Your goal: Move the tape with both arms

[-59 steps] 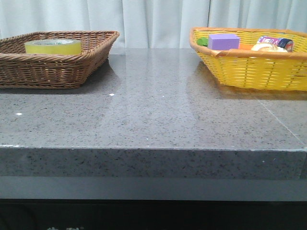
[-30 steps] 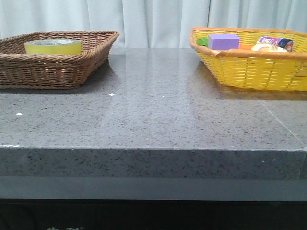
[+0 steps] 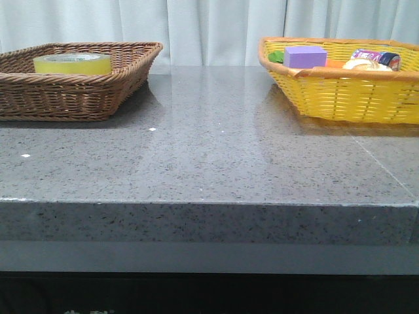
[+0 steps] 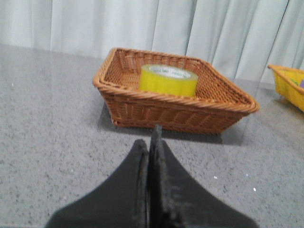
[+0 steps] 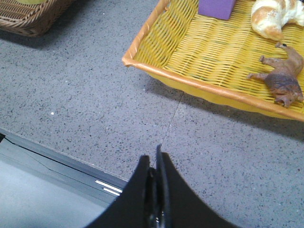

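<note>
The yellow tape (image 3: 72, 63) lies flat inside the brown wicker basket (image 3: 98, 98) at the table's far left; the left wrist view shows the tape (image 4: 168, 80) in that basket (image 4: 180, 111) too. My left gripper (image 4: 151, 140) is shut with nothing in it, over bare table short of the basket. Shut and empty as well, my right gripper (image 5: 153, 159) hangs over the table near its front edge, apart from the yellow basket (image 5: 156, 52). Neither arm shows in the front view.
The yellow basket (image 3: 340, 98) at the far right holds a purple block (image 3: 305, 56), a croissant (image 5: 273, 16), a brown toy animal (image 5: 284, 76) and other small items. The grey stone table (image 3: 209, 150) lies between the baskets. White curtains hang behind.
</note>
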Motion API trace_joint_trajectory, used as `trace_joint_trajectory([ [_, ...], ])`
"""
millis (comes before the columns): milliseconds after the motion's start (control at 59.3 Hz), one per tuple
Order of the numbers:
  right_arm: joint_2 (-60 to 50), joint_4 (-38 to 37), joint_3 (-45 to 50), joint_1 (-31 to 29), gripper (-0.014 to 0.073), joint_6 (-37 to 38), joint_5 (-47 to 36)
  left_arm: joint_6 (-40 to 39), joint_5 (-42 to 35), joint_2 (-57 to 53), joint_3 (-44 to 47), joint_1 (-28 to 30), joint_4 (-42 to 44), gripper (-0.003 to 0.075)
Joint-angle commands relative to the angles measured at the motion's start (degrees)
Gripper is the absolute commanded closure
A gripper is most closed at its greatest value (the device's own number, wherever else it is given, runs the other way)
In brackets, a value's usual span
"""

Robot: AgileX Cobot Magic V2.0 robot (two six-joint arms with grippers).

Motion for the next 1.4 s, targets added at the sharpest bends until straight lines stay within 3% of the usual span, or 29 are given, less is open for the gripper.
trace_joint_trajectory([
  [0,-0.2,-0.9,-1.5,-0.2,0.0661,0.0,-3.6,-1.3,-6.2,-1.0,2.1,0.1,1.6,0.0740],
  [135,-0.2,-0.9,-1.5,-0.2,0.0661,0.0,-3.6,-5.7,-6.2,-1.0,2.1,0.1,5.2,0.0740],
  [1079,-0.8,-1.2,-0.8,-0.4,0.0661,0.0,-3.8,-5.7,-6.2,-1.0,2.1,0.1,5.1,0.0740],
  [1180,-3.7,-0.3,3.6,-3.3,0.0660,-1.4,-8.5,-5.7,-6.2,-1.0,2.1,0.1,5.1,0.0740],
  [1382,-15.5,2.2,19.5,-11.0,0.0660,-4.7,-25.9,-5.7,-6.2,-1.0,2.1,0.1,5.1,0.0740],
])
